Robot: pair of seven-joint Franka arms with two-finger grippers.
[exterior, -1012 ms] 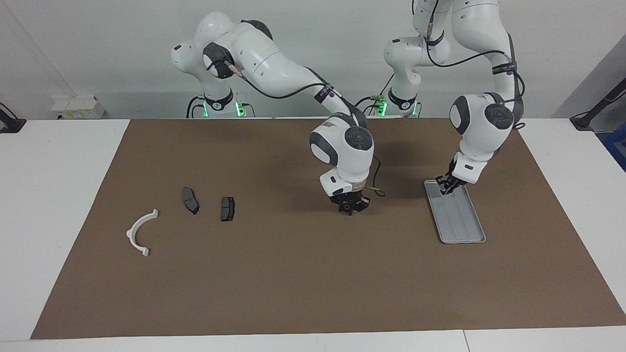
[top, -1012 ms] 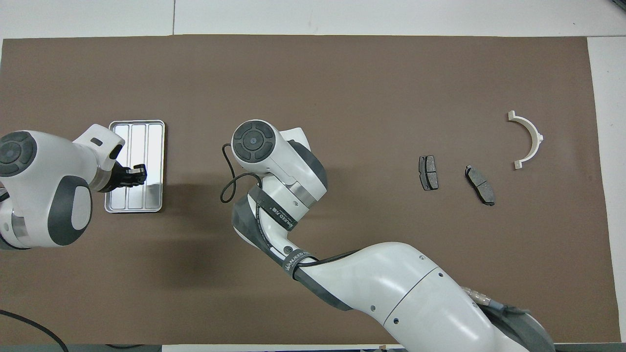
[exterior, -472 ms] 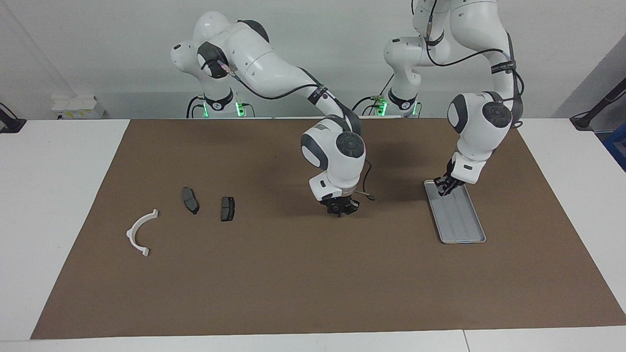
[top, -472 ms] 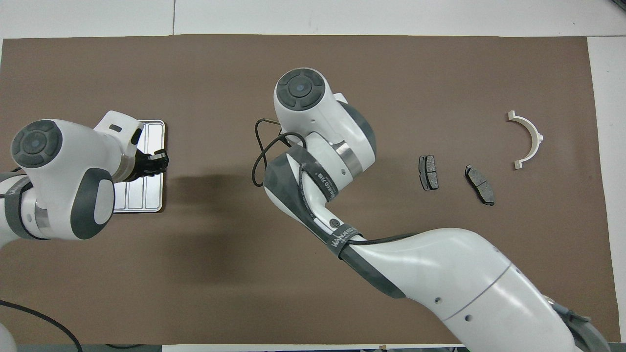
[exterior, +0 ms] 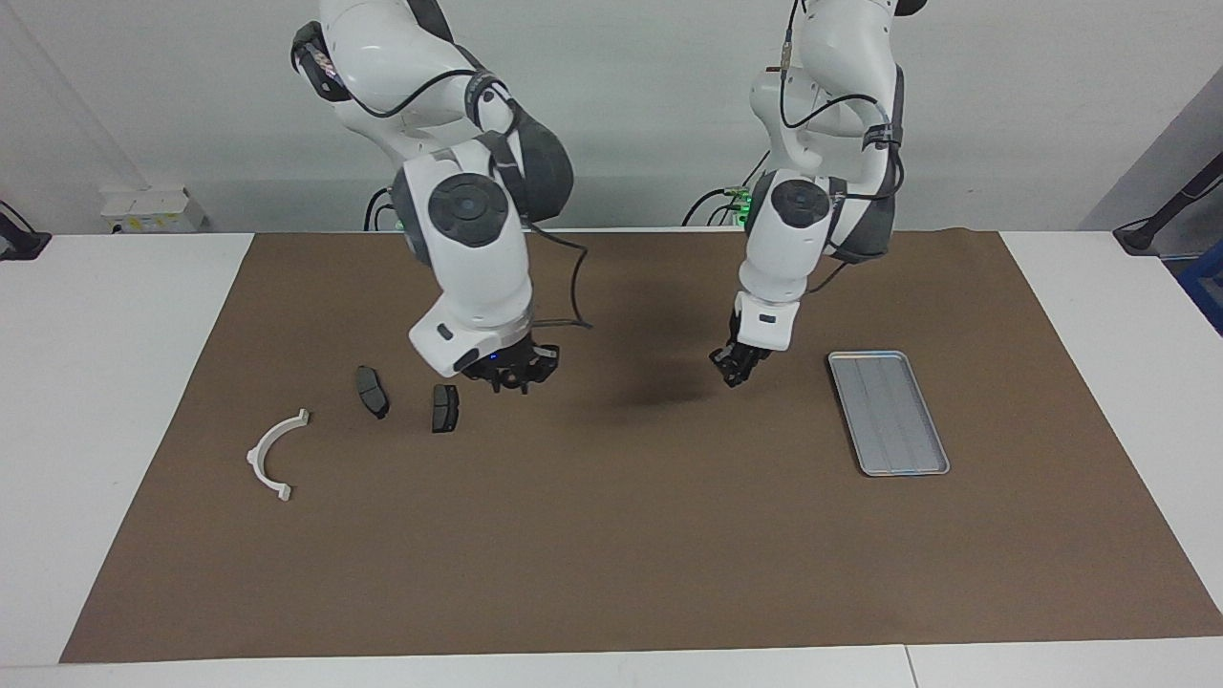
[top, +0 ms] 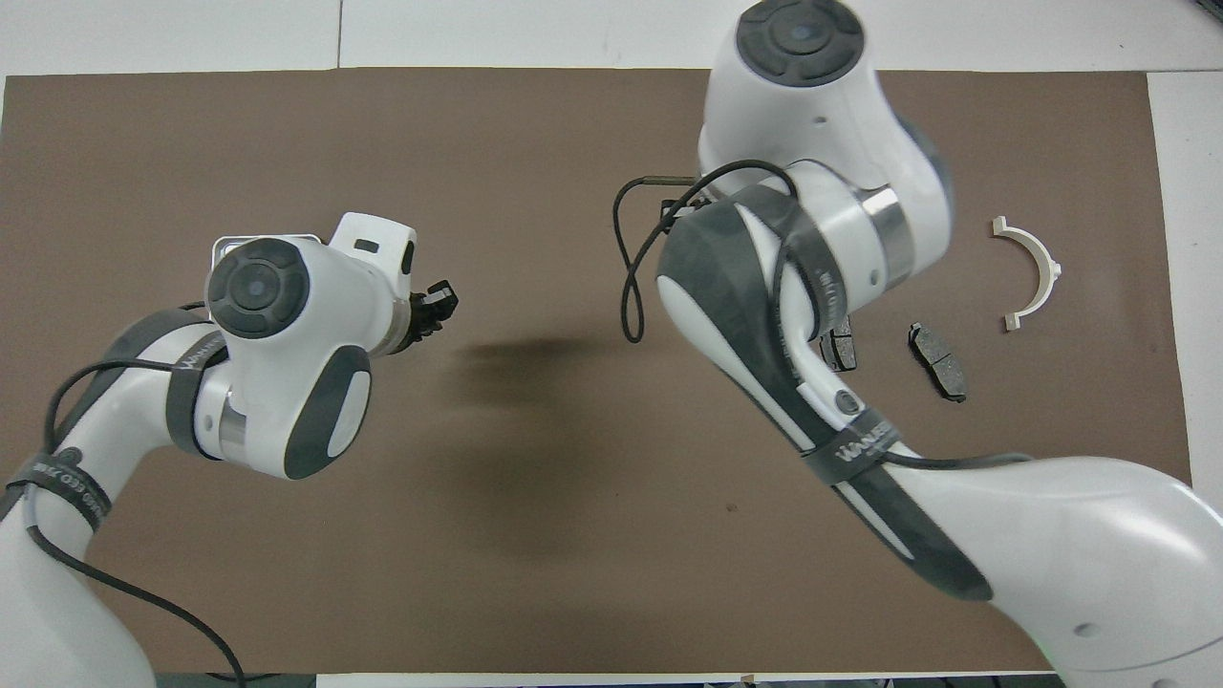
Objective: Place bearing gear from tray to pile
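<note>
The silver tray [exterior: 889,413] lies on the brown mat toward the left arm's end, and nothing shows on its ribbed floor. In the overhead view only a corner of the tray [top: 224,247] shows beside the left arm. The pile holds a white half-ring bracket [exterior: 254,457] [top: 1049,268] and two dark brake pads [exterior: 372,392] [exterior: 444,408]. My right gripper [exterior: 516,375] hangs over the mat beside the pad nearer the table's middle; in the overhead view my own arm hides it. My left gripper [exterior: 736,368] [top: 439,301] is over bare mat between tray and table middle. No bearing gear shows.
The brown mat [exterior: 611,535] covers most of the white table. One brake pad [top: 936,361] shows whole from above; the other [top: 843,350] is partly under the right arm. A small white box [exterior: 153,208] stands off the mat, beside the right arm's base.
My right gripper has swung from the table's middle to beside the pile. My left gripper has left the tray and moved over the mat toward the middle. Both arms have risen.
</note>
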